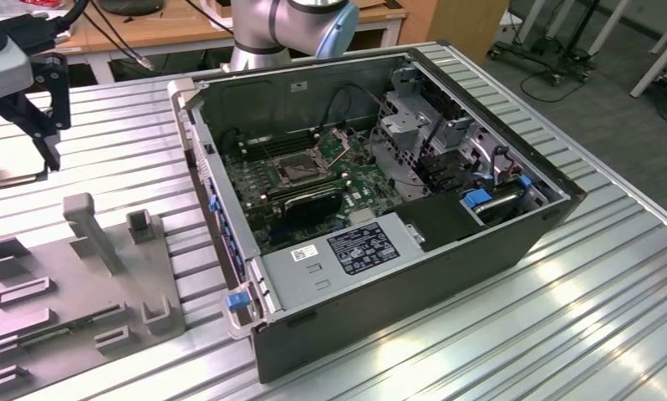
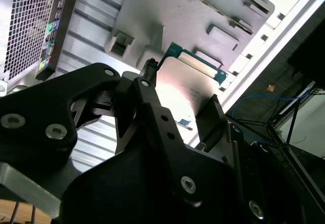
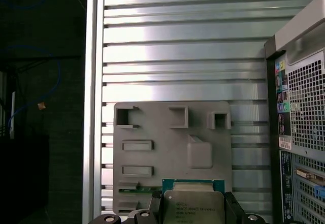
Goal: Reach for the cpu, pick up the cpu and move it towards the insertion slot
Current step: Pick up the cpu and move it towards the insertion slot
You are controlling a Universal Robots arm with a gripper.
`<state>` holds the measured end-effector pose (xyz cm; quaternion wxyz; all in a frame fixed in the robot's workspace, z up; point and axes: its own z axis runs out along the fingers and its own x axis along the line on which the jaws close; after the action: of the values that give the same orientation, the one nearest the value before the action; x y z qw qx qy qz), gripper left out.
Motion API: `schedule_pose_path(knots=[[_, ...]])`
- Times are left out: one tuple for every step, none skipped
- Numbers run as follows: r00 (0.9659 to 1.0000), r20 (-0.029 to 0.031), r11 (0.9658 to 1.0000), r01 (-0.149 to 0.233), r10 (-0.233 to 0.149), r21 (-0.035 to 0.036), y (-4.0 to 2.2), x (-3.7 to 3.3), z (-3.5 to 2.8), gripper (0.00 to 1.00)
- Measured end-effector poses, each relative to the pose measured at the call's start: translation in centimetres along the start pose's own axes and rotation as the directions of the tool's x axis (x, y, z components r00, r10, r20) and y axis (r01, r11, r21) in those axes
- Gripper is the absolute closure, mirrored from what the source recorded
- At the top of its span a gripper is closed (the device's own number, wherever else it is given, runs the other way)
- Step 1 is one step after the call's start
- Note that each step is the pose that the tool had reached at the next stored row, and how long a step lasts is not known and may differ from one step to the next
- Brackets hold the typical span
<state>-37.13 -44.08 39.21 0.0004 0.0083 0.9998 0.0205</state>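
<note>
Already the gripper point(image 2: 182, 82) is clamped on the cpu point(image 3: 193, 206): in both wrist views a black finger presses each opposite edge of the chip. It hangs clear above the grey plate point(image 3: 167, 148), so the reach and the pick look done. In the exterior view the gripper sits high at the exterior view's left, outside the open case point(image 1: 423, 276) and well apart from the slot point(image 1: 292, 171) on the green board. Most of the carry towards the slot appears left.
</note>
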Motion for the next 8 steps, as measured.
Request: schedule_pose_path(knots=[[1.0,0.0001,1.0,0.0,0.0,0.0,0.0,-0.06,0.0,0.45],[1.0,0.0001,1.0,0.0,0.0,0.0,0.0,-0.14,0.0,0.45],[1.0,0.0001,1.0,0.0,0.0,0.0,0.01,-0.2,0.0,0.45],[1.0,0.0001,1.0,0.0,0.0,0.0,0.01,-0.26,0.0,0.45],[1.0,0.0001,1.0,0.0,0.0,-0.0001,0.01,-0.31,0.0,0.45],[1.0,0.0001,1.0,0.0,0.0,-0.0001,0.01,-0.37,0.01,0.45],[1.0,0.0001,1.0,0.0,0.0,0.0,0.01,-0.42,0.0,0.45],[1.0,0.0001,1.0,0.0,0.0,0.0,0.01,-0.48,0.0,0.45]])
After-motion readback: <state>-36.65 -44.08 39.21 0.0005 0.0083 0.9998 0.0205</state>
